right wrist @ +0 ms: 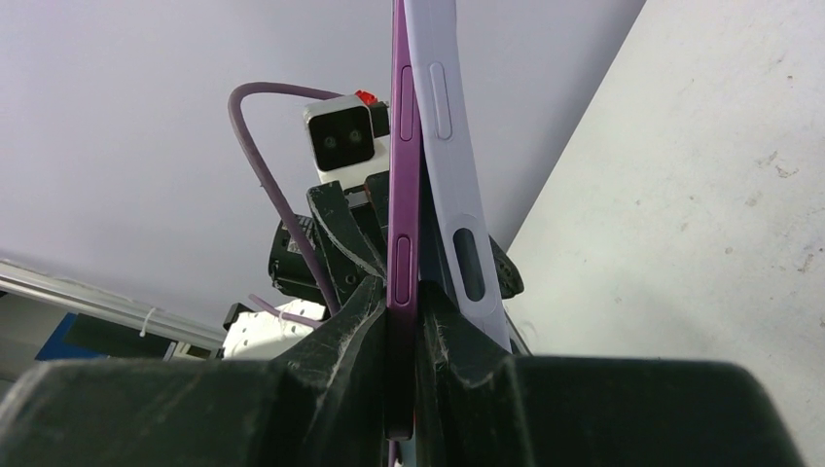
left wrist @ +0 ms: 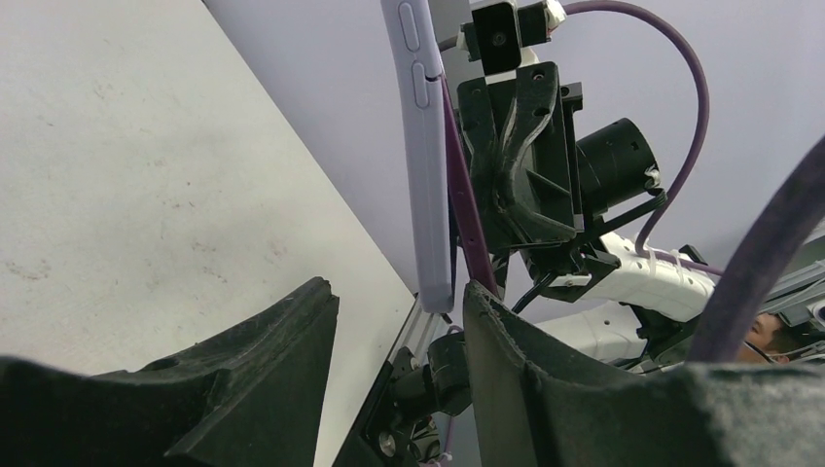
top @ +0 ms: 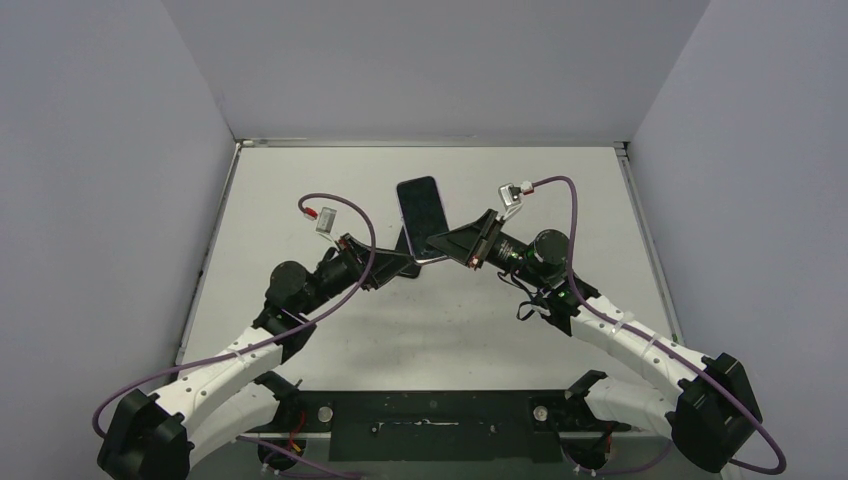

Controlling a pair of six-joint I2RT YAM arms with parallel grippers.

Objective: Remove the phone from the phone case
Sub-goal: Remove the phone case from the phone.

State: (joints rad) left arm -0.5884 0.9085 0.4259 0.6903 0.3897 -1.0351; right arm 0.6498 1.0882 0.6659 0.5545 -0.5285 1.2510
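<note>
- Right gripper point(right wrist: 402, 316): fingers pinch the purple phone point(right wrist: 401, 175) by its edge.
- Lavender case point(right wrist: 438, 107): splayed away from the phone.
- Left gripper point(left wrist: 399, 326): fingers spread, case end between them.

Light soft & even, diffuse. Top view bright: table point(top: 280, 180) pale, w/ only faint, soft-edged shadows under the arms point(top: 240, 350); btm of frame darker. Wrist views dimmer: black fingers point(left wrist: 243, 389) at btm read as dark, slightly out-of-focus masses. Phone point(right wrist: 402, 195) & phone case point(right wrist: 443, 117) edges sharp mid-frame.
</note>
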